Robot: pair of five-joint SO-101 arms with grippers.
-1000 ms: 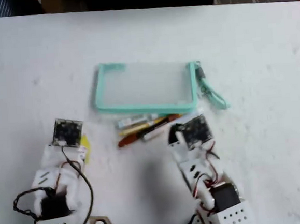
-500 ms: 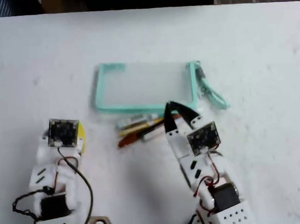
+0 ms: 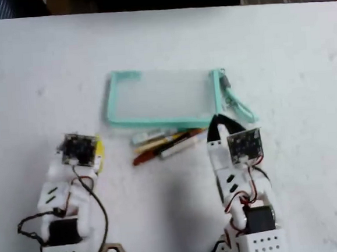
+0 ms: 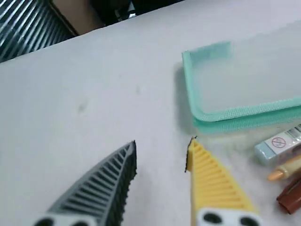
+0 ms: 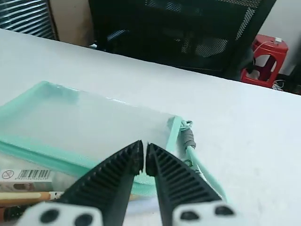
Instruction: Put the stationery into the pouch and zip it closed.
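High view: stationery (image 3: 164, 142) outside pouch (image 3: 161, 98), btwn hands; left hand (image 4: 162, 155) wide, right hand (image 5: 144, 147) pinched empty; nothing done yet.

Pens (image 3: 164, 144) lie just beside the teal pouch (image 3: 112, 102)

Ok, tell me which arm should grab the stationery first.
Left, probably. The right claw sits just beside one end of the stationery, by the pouch corner, but it is shut and must open first. The left claw is open, though it stands farther from the stationery.
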